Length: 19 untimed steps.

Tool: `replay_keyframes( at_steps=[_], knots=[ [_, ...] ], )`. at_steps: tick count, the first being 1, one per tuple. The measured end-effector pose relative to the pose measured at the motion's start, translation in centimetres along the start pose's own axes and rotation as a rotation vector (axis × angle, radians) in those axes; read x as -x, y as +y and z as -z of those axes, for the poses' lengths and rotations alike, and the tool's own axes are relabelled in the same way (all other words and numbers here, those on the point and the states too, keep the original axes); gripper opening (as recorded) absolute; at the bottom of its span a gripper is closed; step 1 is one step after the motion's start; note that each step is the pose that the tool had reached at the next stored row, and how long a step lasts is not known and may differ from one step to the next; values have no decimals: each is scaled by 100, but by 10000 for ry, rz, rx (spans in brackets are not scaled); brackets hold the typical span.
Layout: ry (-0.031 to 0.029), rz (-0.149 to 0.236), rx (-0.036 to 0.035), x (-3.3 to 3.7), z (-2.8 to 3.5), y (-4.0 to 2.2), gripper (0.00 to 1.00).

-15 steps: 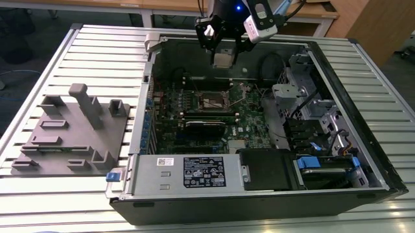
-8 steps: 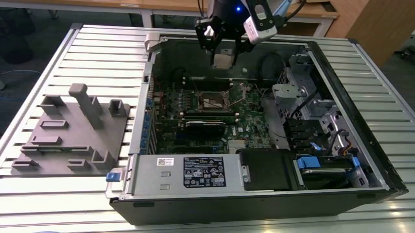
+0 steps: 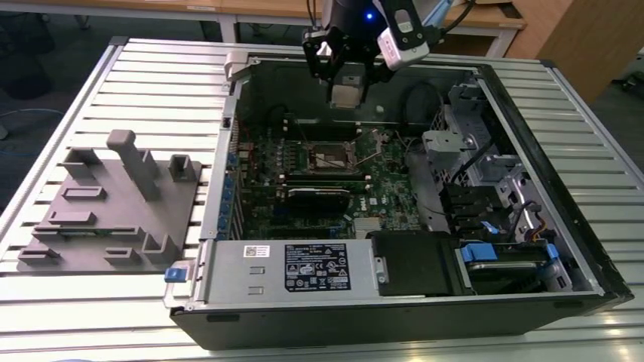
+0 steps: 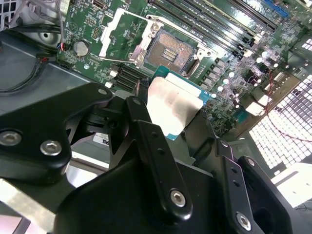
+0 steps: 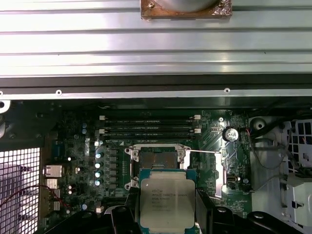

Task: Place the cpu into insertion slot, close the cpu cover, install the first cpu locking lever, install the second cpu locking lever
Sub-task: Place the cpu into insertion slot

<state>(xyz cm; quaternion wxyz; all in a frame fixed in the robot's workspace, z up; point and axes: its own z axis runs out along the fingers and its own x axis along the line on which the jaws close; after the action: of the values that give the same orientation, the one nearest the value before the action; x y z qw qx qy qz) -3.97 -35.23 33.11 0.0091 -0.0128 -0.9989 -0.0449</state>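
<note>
My gripper (image 3: 345,94) hangs over the back of the open computer case, shut on the cpu (image 3: 345,90). In both wrist views the cpu (image 4: 173,105) (image 5: 167,202) is a square silver-tan chip on a green carrier, clamped between two black fingers (image 4: 151,141), held in the air above the board. The insertion slot (image 3: 332,157) (image 4: 168,48) (image 5: 157,160) lies below, a dark square in a silvery frame with its contacts exposed. The cpu cover (image 4: 117,31) (image 5: 218,178) stands swung open at one side of the slot.
The case walls (image 3: 226,173) ring the green motherboard. A black card (image 3: 320,194) lies just in front of the slot, with memory slots (image 5: 148,124) behind it. A power supply (image 3: 292,268) fills the case front, drive bays (image 3: 493,188) the exterior view's right. A grey fixture (image 3: 111,204) sits on the slatted table.
</note>
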Motion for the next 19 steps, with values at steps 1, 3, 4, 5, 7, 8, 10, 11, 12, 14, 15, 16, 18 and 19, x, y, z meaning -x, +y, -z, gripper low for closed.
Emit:
replay_keyframes(
  at_steps=[1, 3, 4, 5, 7, 8, 10, 11, 12, 14, 15, 16, 18, 19],
  knots=[
    [0, 0, 0, 0, -1, 0, 54],
    [0, 0, 0, 0, -5, 0, 54],
    [0, 0, 0, 0, -7, -1, 54],
    [0, 0, 0, 0, -9, -1, 54],
    [0, 0, -1, 1, -20, -2, 54],
    [0, 0, 0, 1, -23, -2, 54],
    [0, 0, 1, 1, -26, -2, 54],
    [-1, 0, 1, 1, -28, -2, 54],
    [0, 0, 0, 1, -31, -3, 54],
    [1, 0, -1, 1, -34, -3, 54],
    [1, 0, -1, 1, -35, -3, 54],
    [1, 0, -2, 1, -37, -3, 54],
    [0, 0, -2, 1, -39, -4, 54],
    [1, 0, -2, 1, -40, -4, 54]
  ],
)
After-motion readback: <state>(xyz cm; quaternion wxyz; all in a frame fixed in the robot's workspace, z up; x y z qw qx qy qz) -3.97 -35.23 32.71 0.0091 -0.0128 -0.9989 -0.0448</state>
